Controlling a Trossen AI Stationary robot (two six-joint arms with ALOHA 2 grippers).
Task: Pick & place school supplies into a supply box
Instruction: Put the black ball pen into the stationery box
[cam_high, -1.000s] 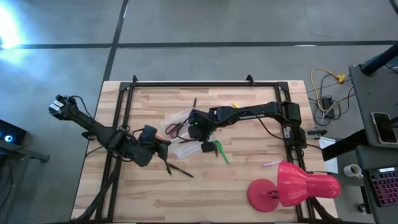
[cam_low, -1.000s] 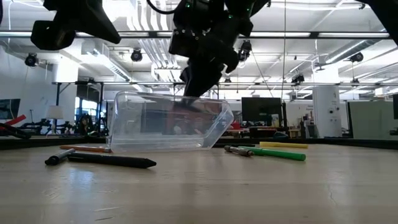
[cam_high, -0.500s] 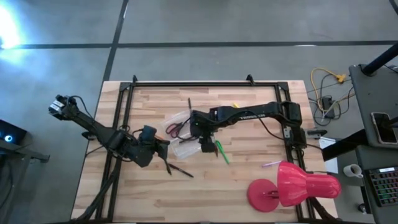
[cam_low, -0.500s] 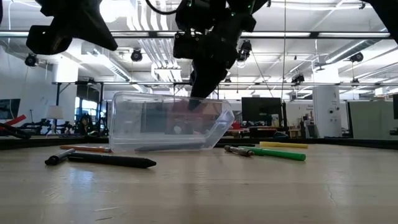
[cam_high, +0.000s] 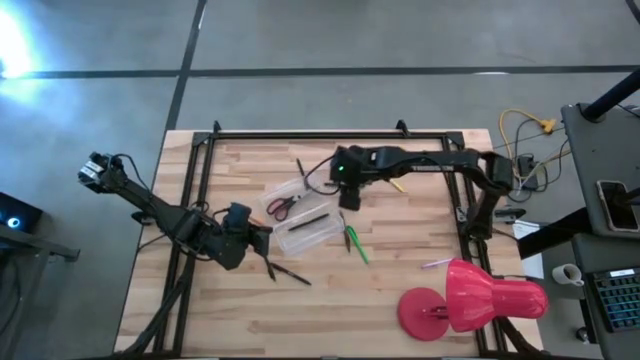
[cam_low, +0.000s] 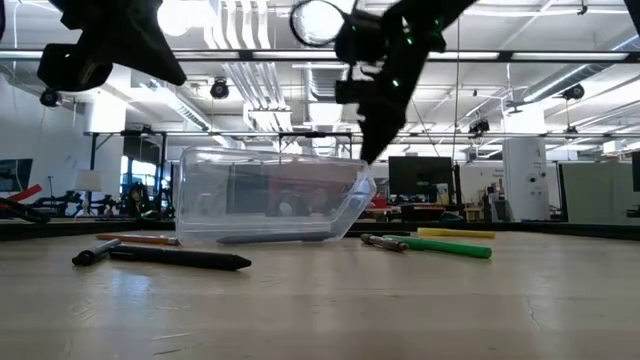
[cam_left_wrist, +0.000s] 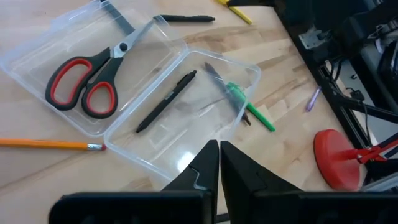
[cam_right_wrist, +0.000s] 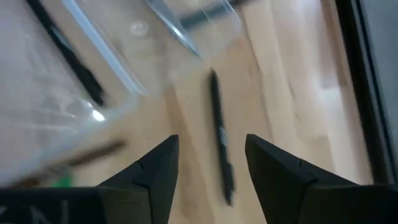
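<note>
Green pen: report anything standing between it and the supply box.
A dark grey pen does, as well as the box's own clear wall. The green pen lies on the table just outside the supply box, on the right arm's side. The open right gripper hovers above the table nearby, holding nothing.

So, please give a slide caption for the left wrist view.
Red-handled scissors and a black pen lie inside the clear plastic box.
</note>
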